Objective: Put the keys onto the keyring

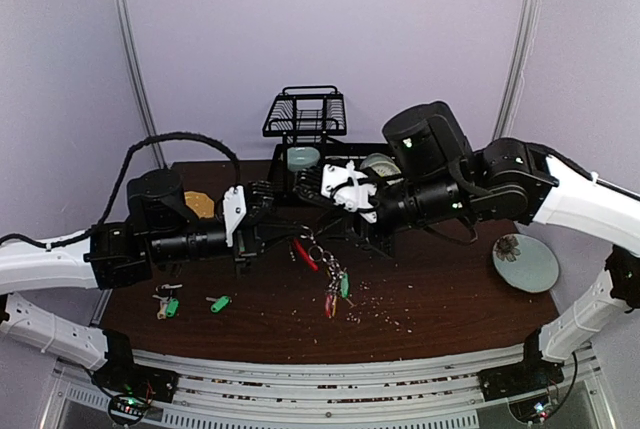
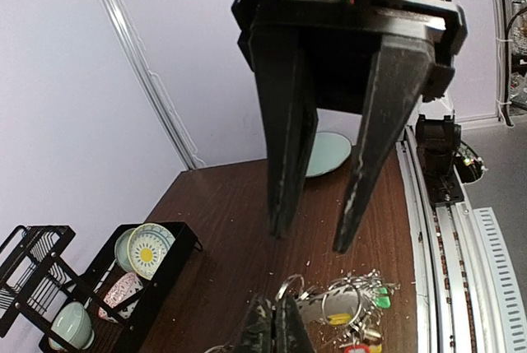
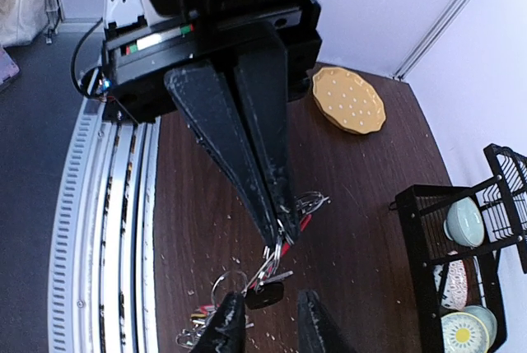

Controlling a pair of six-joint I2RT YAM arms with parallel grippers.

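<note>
The keyring (image 1: pixel 305 255), with its red arc, hangs over the table's middle, and a cluster of keys (image 1: pixel 335 294) dangles below it. My left gripper (image 2: pixel 276 328) is shut on the keyring's wire; in the right wrist view its fingertips (image 3: pixel 280 217) pinch the ring beside the red arc (image 3: pixel 303 223). Facing it, my right gripper (image 3: pixel 272 324) is open, with a dark-tagged key (image 3: pixel 265 294) hanging close to its left finger. Two loose green-tagged keys (image 1: pixel 221 303) (image 1: pixel 168 305) lie on the table at the front left.
A black dish rack (image 1: pixel 305 114) with a bowl and plates stands at the back centre. A yellow plate (image 1: pixel 200 204) lies behind the left arm and a teal plate (image 1: pixel 525 261) at the right. Crumbs dot the wood around the keys.
</note>
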